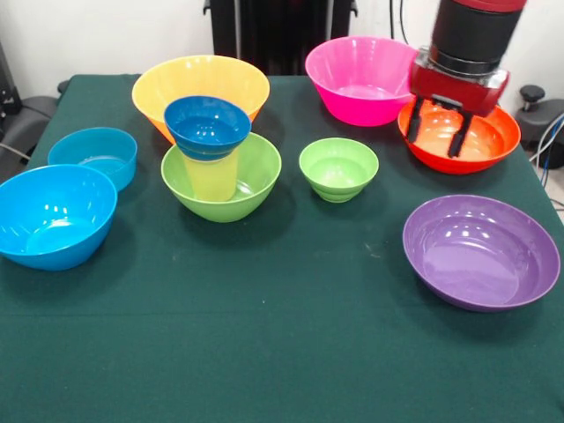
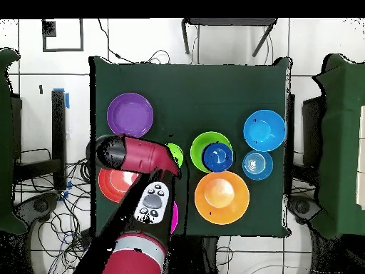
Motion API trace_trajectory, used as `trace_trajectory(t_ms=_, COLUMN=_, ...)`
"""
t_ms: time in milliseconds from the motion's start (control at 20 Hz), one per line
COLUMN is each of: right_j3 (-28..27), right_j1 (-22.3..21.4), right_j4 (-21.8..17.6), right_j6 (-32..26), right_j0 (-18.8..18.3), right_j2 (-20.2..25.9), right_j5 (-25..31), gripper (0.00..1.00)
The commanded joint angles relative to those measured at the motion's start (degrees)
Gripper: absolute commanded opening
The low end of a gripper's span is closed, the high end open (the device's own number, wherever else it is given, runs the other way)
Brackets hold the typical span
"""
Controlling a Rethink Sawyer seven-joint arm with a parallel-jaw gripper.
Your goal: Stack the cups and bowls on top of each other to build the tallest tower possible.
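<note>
A tower stands left of centre: a lime-green bowl (image 1: 256,176) holds the pale yellow tumbler (image 1: 211,178), upright, with a dark blue bowl (image 1: 207,123) on top. In the overhead view the dark blue bowl (image 2: 217,157) sits over the lime-green bowl (image 2: 202,143). My gripper (image 1: 437,128) is open and empty, with its dark fingers (image 1: 460,134) hanging just above the inside of the red-orange bowl (image 1: 489,141) at the back right. The pink bowl (image 1: 361,79) stands just left of it. In the overhead view the arm (image 2: 135,153) hides the gripper and much of the red-orange bowl (image 2: 110,184).
A large orange bowl (image 1: 201,81) stands behind the tower. A small green bowl (image 1: 338,167) is at centre and a purple bowl (image 1: 480,251) at front right. A big blue bowl (image 1: 53,216) and a low light-blue bowl (image 1: 92,154) are at the left.
</note>
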Motion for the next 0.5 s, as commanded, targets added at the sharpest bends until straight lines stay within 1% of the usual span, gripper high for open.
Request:
trace_trajectory(t_ms=50, right_j3=-7.0, right_j1=-0.8, right_j4=-6.8, right_j6=-5.2, right_j0=-4.3, right_j2=4.1, right_j5=4.6, gripper=1.00)
trace_trajectory(t_ms=150, right_j3=-7.5, right_j1=0.0, right_j4=-8.2, right_j6=-6.7, right_j0=-6.4, right_j2=5.6, right_j5=2.9, gripper=1.00)
trace_trajectory(t_ms=250, right_j3=-8.3, right_j1=0.5, right_j4=-9.8, right_j6=-8.7, right_j0=-8.8, right_j2=7.2, right_j5=2.5, gripper=1.00)
trace_trajectory(t_ms=500, right_j3=-12.4, right_j1=0.4, right_j4=-13.6, right_j6=-12.5, right_j0=-13.4, right_j2=9.1, right_j5=6.1, gripper=1.00)
